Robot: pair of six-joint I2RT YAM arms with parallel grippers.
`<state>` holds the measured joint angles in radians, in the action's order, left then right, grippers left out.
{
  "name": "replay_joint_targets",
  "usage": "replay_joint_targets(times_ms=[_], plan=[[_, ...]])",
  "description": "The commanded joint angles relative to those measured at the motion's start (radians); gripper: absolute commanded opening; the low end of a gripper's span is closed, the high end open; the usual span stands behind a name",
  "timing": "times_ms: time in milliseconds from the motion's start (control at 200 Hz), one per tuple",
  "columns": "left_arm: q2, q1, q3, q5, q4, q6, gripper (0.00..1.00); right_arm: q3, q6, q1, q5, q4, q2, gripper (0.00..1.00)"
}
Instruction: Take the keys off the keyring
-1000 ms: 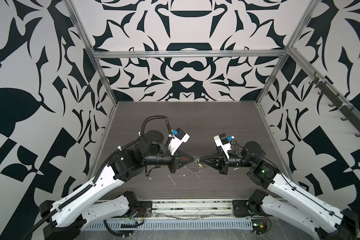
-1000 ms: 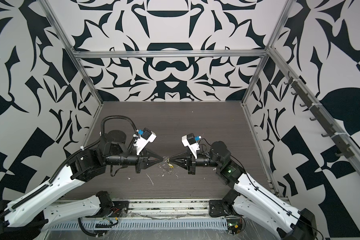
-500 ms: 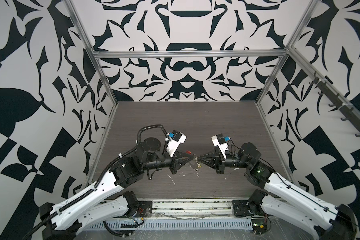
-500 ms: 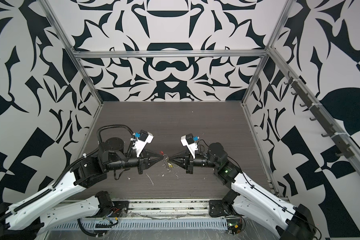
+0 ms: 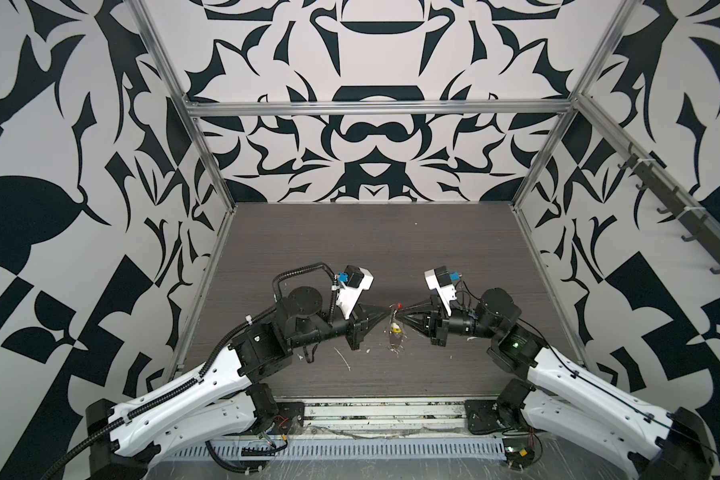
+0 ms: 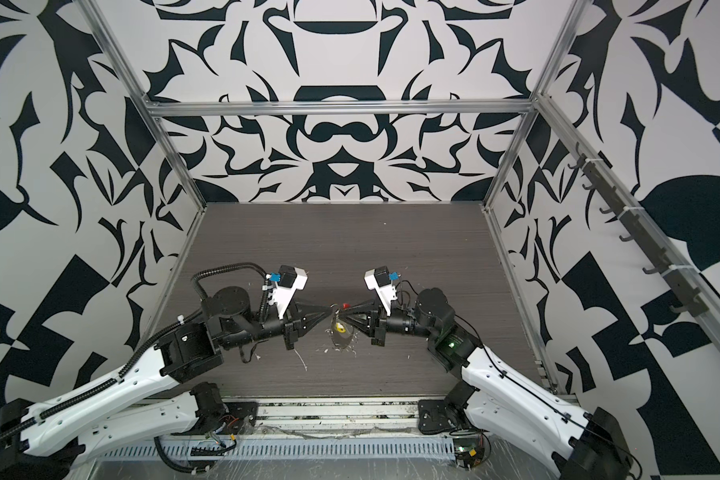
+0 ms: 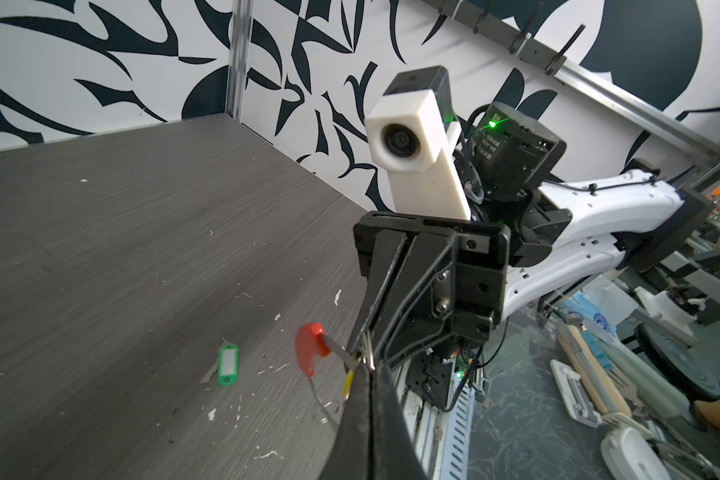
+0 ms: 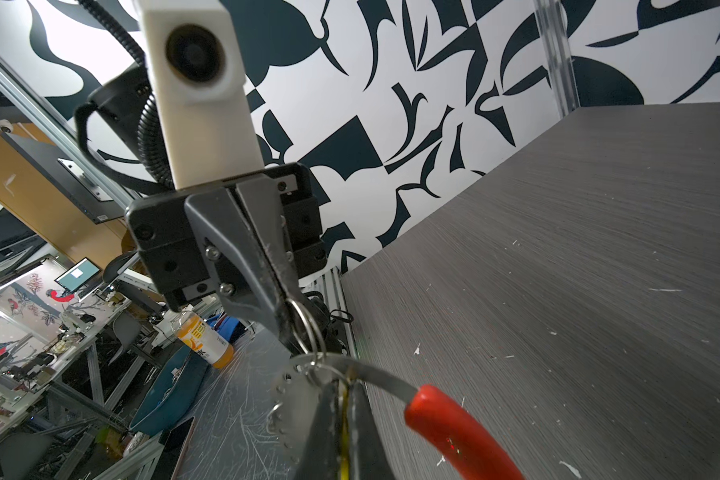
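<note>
Tip to tip: left gripper [image 8: 285, 316] pressed shut on the keyring, right gripper [image 7: 361, 349] pinching the yellow-tag key's small split ring beside it. Yellow-tag key [image 5: 395, 330] dangles under the fingertips; green-tag key [image 7: 227, 365] lies on the table [image 7: 142, 249] beyond. I judge I'm on the second key; next I work its ring off the wire.

White flecks [image 5: 344, 360] dot the dark tabletop [image 5: 371, 249] under my left gripper [image 5: 386, 311]. Well beyond the right gripper [image 5: 400, 312], I see a hook rail [image 5: 682, 208] on the patterned wall [image 5: 661, 316].
</note>
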<state>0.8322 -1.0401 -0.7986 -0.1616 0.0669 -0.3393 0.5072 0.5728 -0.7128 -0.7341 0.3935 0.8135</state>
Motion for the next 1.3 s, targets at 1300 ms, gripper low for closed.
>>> replay_joint_targets(times_ms=[1300], plan=[[0.045,-0.002,0.152,0.542,0.026,-0.208,0.00,0.209,-0.119,-0.002,0.594,-0.645,-0.134,0.00]])
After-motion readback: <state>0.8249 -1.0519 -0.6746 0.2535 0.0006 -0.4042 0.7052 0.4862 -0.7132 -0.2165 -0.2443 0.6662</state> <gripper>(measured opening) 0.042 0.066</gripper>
